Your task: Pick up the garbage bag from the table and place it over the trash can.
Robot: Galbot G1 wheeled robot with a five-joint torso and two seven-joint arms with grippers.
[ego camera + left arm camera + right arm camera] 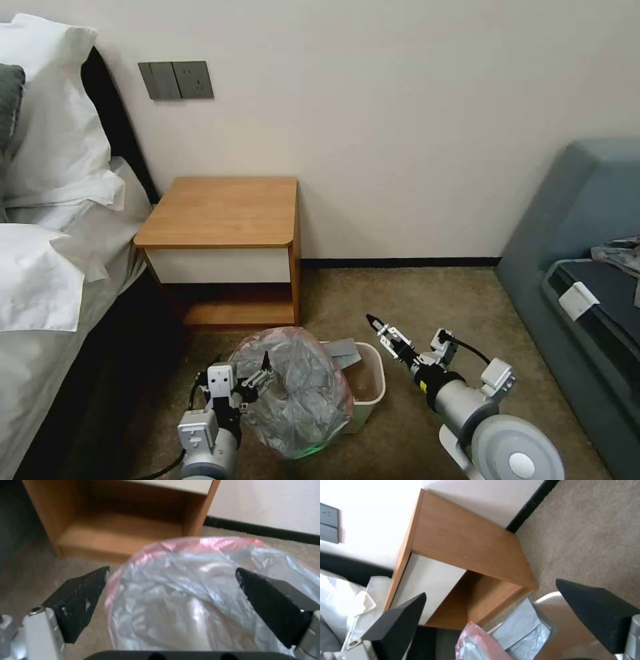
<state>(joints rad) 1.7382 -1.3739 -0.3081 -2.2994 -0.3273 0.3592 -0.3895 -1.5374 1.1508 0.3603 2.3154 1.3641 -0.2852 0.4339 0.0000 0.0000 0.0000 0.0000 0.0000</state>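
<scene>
The garbage bag [293,393] is puffed up over the left part of the trash can [377,375], pink rim uppermost, on the carpet in front of the table [220,210]. A flat grey fold [343,351] lies across the bin's far rim. My left gripper [263,375] is open at the bag's left side. In the left wrist view the bag [186,600] bulges between its spread fingers [80,600]. To the right of the bin, my right gripper [379,325] hangs open with nothing in it. The right wrist view shows the table [466,545], the bag [480,642] and the bin's rim [553,600].
A bed with white pillows [53,200] runs along the left, close to my left arm. A grey-blue sofa [587,220] stands at the right. Open carpet [433,293] lies between the table and the sofa. The table's top is bare.
</scene>
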